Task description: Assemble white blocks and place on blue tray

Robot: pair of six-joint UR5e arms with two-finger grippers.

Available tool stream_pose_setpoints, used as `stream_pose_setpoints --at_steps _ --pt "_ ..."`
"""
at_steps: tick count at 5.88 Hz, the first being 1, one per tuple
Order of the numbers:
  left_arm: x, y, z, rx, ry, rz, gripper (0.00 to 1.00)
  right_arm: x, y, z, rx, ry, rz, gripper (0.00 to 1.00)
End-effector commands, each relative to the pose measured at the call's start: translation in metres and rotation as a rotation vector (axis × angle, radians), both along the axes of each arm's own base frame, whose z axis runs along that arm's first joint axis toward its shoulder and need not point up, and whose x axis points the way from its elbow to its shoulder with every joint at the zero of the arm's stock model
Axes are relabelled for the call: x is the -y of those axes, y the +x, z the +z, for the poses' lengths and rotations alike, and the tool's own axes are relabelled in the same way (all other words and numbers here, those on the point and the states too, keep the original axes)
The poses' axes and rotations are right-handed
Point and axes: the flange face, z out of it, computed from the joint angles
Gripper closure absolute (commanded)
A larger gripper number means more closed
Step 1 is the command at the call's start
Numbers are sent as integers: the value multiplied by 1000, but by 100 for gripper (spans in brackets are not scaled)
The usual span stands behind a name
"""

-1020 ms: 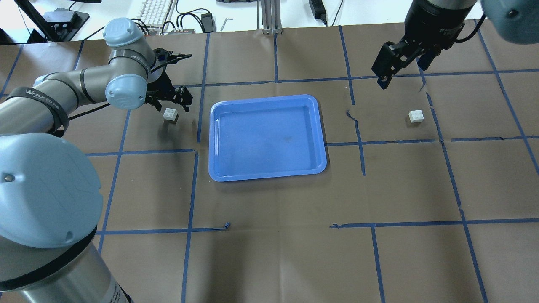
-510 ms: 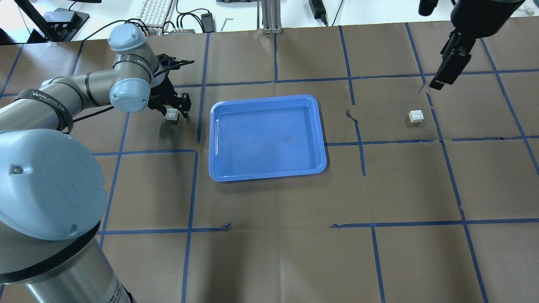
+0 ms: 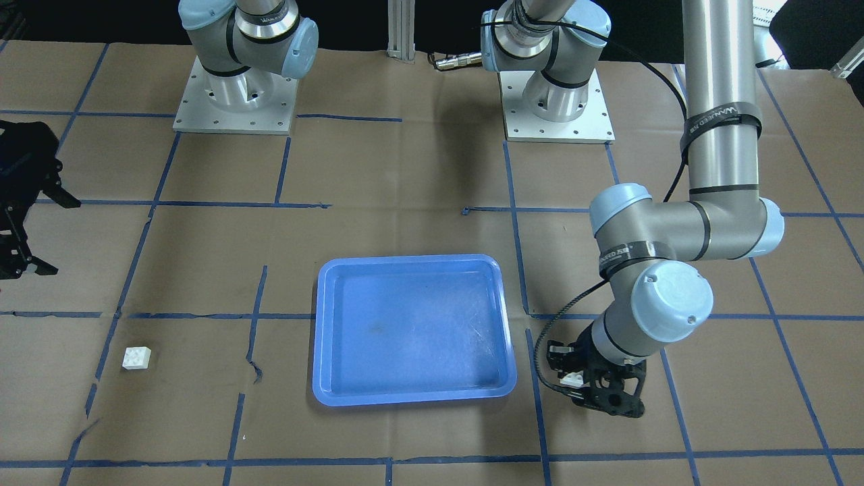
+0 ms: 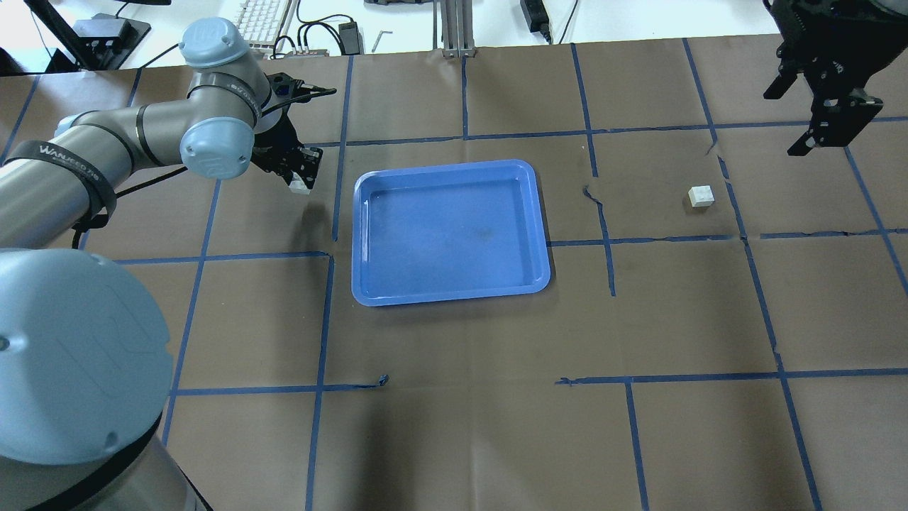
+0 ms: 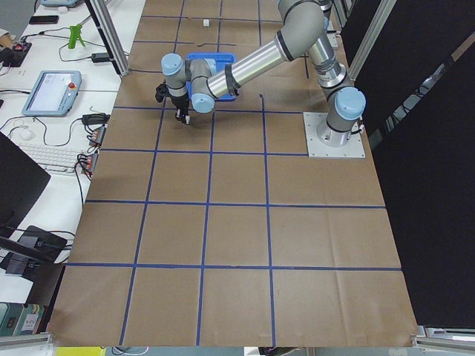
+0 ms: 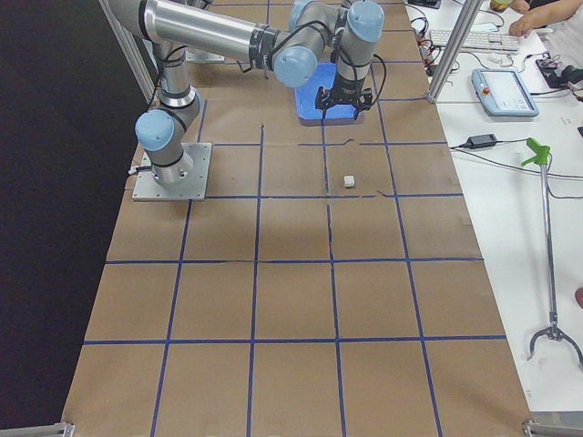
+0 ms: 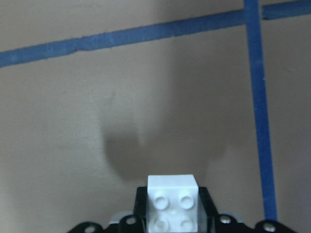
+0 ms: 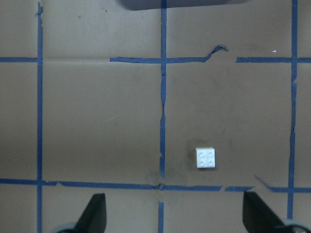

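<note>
One white block [image 7: 173,204] sits studs up, pinched between the two fingers of the left end effector [image 4: 299,177]. The fingers press on its opposite sides. A shadow falls on the paper ahead of it, but whether it clears the desk [image 4: 461,426] cannot be told. This block is outside the blue tray [image 4: 450,231], just beside the short side on the robot's left.

The second white block [image 4: 701,196] lies studs up on the desk, well apart from the tray on the robot's right. It lies near a torn strip of blue tape. Nothing touches it.

The right end effector [image 8: 176,213] hangs high above that part of the desk with its fingers spread wide. In its wrist view the loose block shows ahead of the fingers, nearer the right-hand one.

The tray lies flat between the two blocks, and only scuff marks show on its bottom. The desk is covered in brown paper marked into squares with blue tape.
</note>
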Motion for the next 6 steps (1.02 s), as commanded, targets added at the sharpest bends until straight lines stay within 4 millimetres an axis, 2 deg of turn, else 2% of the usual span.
stream_pose_setpoints --at_steps 1,2,3,4,5,6 --pt "-39 -117 33 11 -16 -239 100 31 -47 -75 214 -1 33 0" --pt "-62 -173 25 15 -9 -509 100 47 -76 -124 319 -22 10 0" --pt "-84 -208 18 15 7 -775 100 61 -94 -177 412 -43 30 0" --pt "-91 -219 0 13 13 -847 100 66 -110 -223 490 -40 21 0" --pt "-89 -223 -18 8 -29 -976 100 69 -115 -249 545 -48 5 0" --pt "-93 -223 -33 9 -12 -1041 100 72 -117 -264 550 -55 12 0"
